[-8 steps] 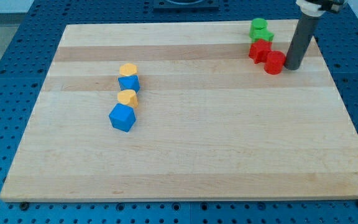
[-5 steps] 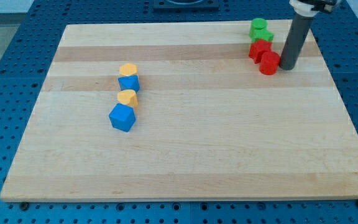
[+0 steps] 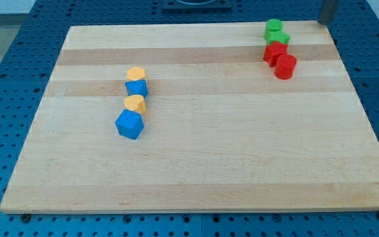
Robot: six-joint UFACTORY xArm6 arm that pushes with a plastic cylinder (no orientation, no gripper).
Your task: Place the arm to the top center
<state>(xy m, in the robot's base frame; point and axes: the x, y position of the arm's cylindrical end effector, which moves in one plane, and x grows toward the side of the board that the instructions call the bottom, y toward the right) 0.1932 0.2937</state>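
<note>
My tip [image 3: 326,22] shows at the view's top right corner, at the wooden board's [image 3: 202,164] top right corner and up and right of the green blocks. Only a short stub of the dark rod is in view. A green cylinder [image 3: 273,27] and a green star [image 3: 279,38] sit at the board's top right. Just below them are a red star [image 3: 274,52] and a red cylinder [image 3: 285,66]. Left of centre a column runs down: yellow block [image 3: 135,73], blue block [image 3: 137,87], yellow block [image 3: 135,103], blue cube [image 3: 129,124].
The board lies on a blue perforated table [image 3: 5,59]. A dark base [image 3: 196,4] shows at the view's top centre, beyond the board's top edge.
The rod stood beside the red cylinder, nudging it slightly left. It has since moved up and right, away from the blocks, to the view's top right corner.
</note>
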